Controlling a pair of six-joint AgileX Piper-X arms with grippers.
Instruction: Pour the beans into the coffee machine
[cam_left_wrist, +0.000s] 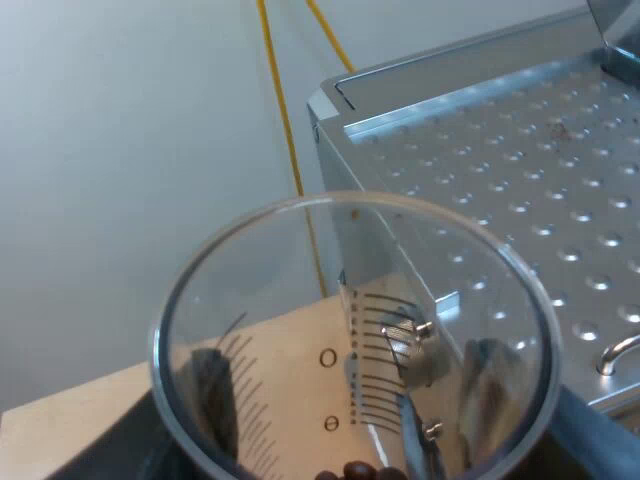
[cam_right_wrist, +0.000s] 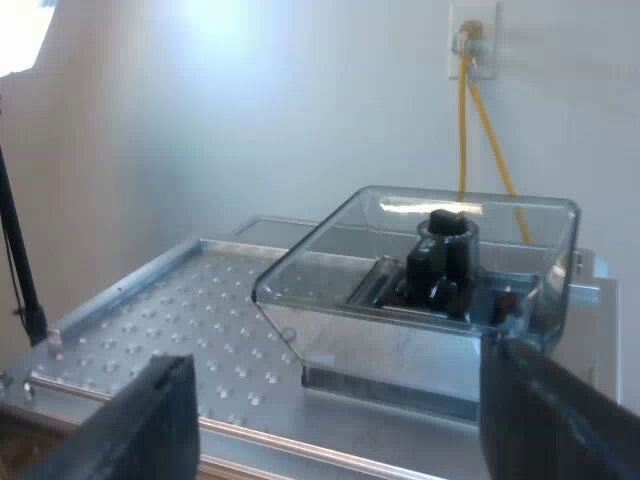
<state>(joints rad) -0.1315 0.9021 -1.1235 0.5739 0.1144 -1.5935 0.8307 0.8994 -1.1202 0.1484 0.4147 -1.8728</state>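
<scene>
A clear, round-rimmed measuring glass (cam_left_wrist: 350, 330) printed with black graduation lines sits in the grip of the left gripper (cam_left_wrist: 350, 420), just off a top corner of the silver espresso machine (cam_left_wrist: 500, 150), its mouth turned toward the wrist camera. The left gripper's black fingers (cam_left_wrist: 215, 390) appear only as dark smears through the glass wall, one on each side and closed against it; their tips are cut off. A few dark brown coffee beans (cam_left_wrist: 358, 470) lie at the bottom of the glass, mostly cut off, so their number cannot be made out. Beyond the glass stretches the machine's dimpled metal top plate (cam_left_wrist: 520, 190), with a pale wooden tabletop (cam_left_wrist: 70, 420) beneath and a yellow cable (cam_left_wrist: 280, 110) running up the white wall. Seen from the right wrist, the right gripper (cam_right_wrist: 350, 430) hangs near the edge of the machine's top, its two black fingers (cam_right_wrist: 150, 420) spread wide with nothing between them, their tips cut off. The clear plastic bean hopper (cam_right_wrist: 420, 300) stands on the machine's top past the dimpled plate, with a black part (cam_right_wrist: 445, 255) at its centre; whether a lid covers it cannot be told. Yellow cables rise to a white wall socket (cam_right_wrist: 470, 40). A thin black pole (cam_right_wrist: 20, 260) stands beside the machine, cut off at the top.
</scene>
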